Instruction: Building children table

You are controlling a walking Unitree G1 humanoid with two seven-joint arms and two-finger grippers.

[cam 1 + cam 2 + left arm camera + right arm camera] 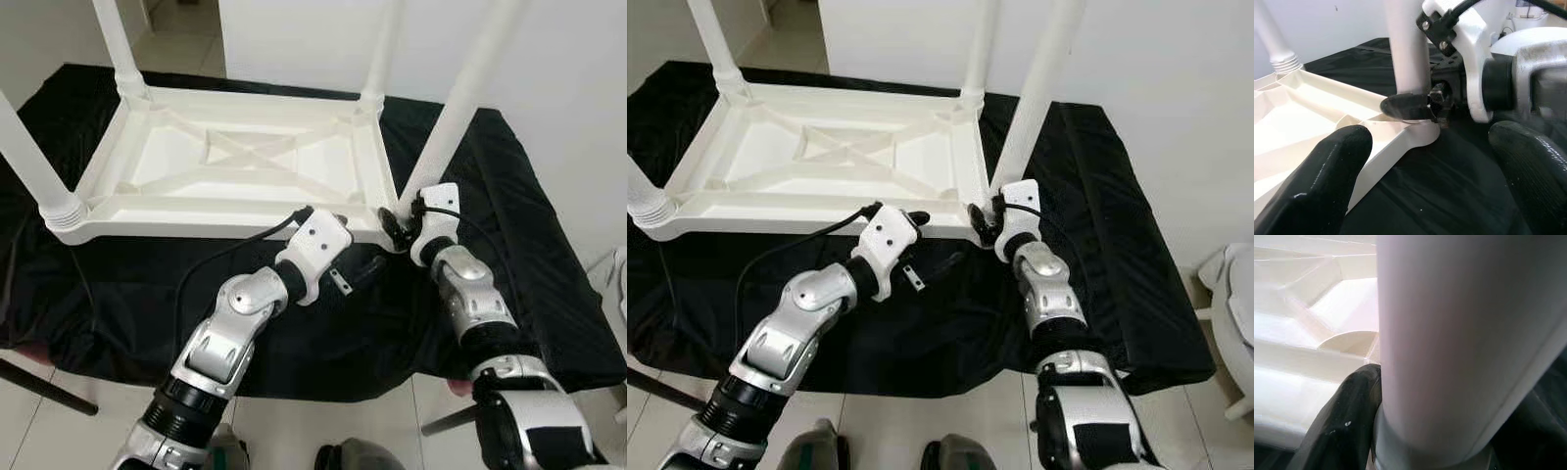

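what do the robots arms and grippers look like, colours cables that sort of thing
Both arms are silver metal segments with black joint rings. Each wrist carries a white plastic housing, and a black cable loops from it back along the arm. The left gripper and right gripper each have two long black fingers, rounded, with a finely textured surface.

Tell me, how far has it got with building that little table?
Four white legs stand in the upturned tabletop. The right gripper is closed around the base of the near-right leg, apparently seating it. The left gripper waits open nearby. Left: finishing that leg and turning the table over.
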